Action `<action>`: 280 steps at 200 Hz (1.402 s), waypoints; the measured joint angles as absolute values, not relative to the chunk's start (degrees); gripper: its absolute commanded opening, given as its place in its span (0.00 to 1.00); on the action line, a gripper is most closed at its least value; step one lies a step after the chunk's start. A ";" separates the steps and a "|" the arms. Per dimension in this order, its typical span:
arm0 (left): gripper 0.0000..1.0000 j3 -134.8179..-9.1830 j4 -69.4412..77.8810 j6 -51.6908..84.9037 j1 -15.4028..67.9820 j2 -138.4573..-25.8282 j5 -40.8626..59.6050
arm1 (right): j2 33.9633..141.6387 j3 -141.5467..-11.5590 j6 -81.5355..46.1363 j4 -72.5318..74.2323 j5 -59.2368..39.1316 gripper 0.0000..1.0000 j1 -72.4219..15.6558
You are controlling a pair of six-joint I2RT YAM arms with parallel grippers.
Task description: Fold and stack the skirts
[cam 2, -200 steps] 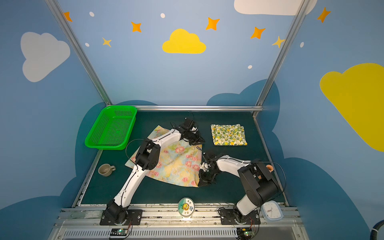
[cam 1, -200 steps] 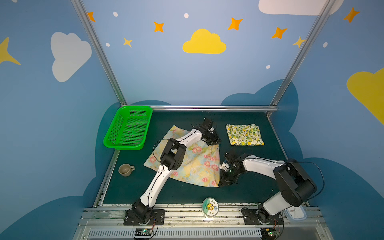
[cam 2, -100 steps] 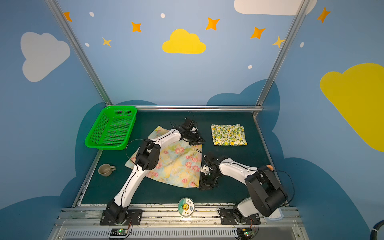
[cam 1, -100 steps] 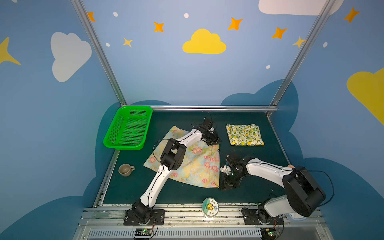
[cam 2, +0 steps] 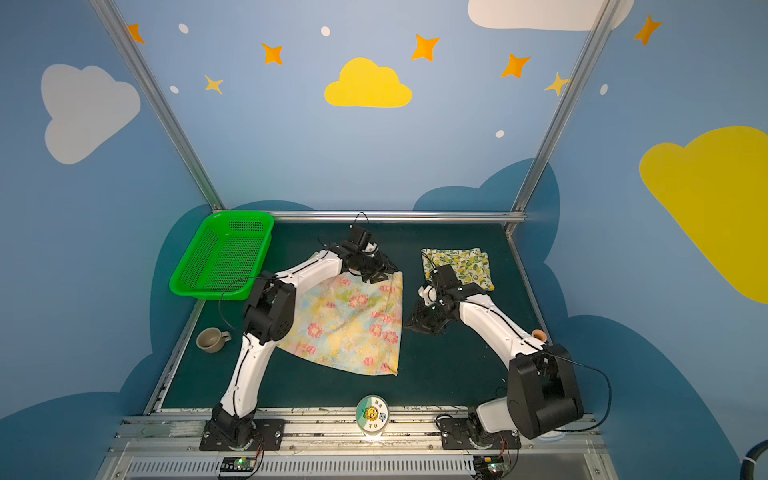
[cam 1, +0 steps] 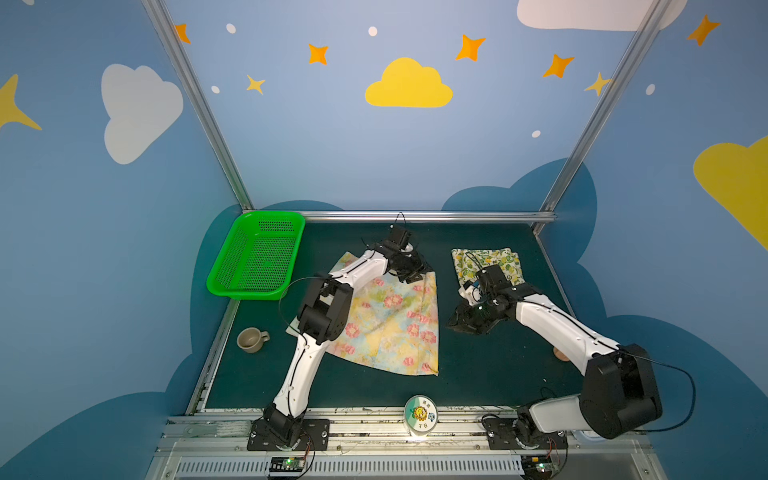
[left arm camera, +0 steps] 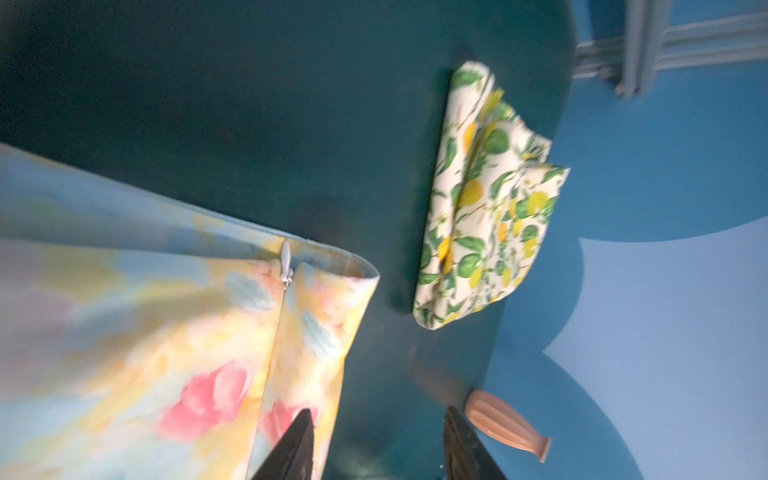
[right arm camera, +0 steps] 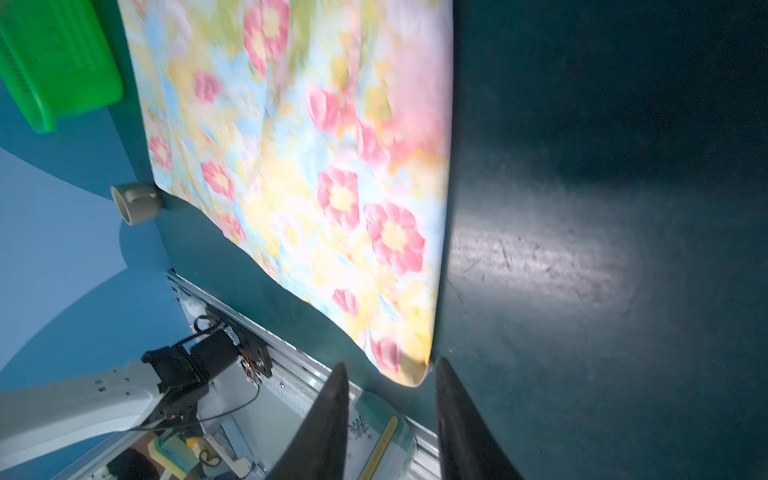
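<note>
Over the far corner of the floral skirt (cam 1: 390, 324), left claw (cam 1: 414, 275) spread; near its edge, right claw (cam 1: 462, 328) spread.

A green mesh basket (cam 1: 232, 266) sits far left, a beige mug (cam 1: 251, 340) nearer, a round tin (cam 1: 420, 417) on the front rail (cam 1: 361, 428)

Robotics lab cell: aluminium frame (cam 1: 198, 108), blue walls (cam 1: 332, 145) with cloud and star decals (cam 1: 408, 85), two arms (cam 1: 297, 374) bolted to rail (cam 1: 365, 428).
</note>
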State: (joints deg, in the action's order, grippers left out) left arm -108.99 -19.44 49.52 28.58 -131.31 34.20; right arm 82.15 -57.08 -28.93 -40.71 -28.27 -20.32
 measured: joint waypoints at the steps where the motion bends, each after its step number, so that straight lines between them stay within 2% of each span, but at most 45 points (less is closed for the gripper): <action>1: 0.53 -108.84 -19.29 49.56 28.45 -131.13 34.24 | 82.21 -57.17 -28.88 -40.71 -28.29 0.36 -20.23; 71: 0.53 -96.90 -10.87 51.22 16.84 -116.53 38.11 | 92.18 -68.10 -26.72 -39.44 -28.75 0.39 -15.00; 124: 0.53 -98.37 -22.61 42.37 5.45 -115.22 35.33 | 102.72 -78.50 -26.50 -38.72 -28.08 0.41 -13.93; 154: 0.53 -101.97 -28.88 37.78 1.19 -119.61 31.83 | 111.48 -85.95 -26.50 -38.74 -28.03 0.42 -13.65; 193: 0.53 -112.07 -35.88 33.52 0.71 -131.37 28.32 | 120.53 -93.97 -26.72 -38.94 -27.77 0.45 -13.63; 232: 0.53 -124.55 -42.83 30.52 1.06 -141.60 25.67 | 126.28 -99.77 -26.81 -40.12 -27.46 0.46 -13.65; 280: 0.53 -135.76 -47.97 29.12 1.08 -147.68 24.64 | 131.68 -105.41 -26.96 -41.85 -27.18 0.47 -13.69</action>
State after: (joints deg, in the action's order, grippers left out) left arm -135.76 -47.97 29.12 1.08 -147.68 24.64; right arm 131.68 -105.41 -26.96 -41.85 -27.18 -13.69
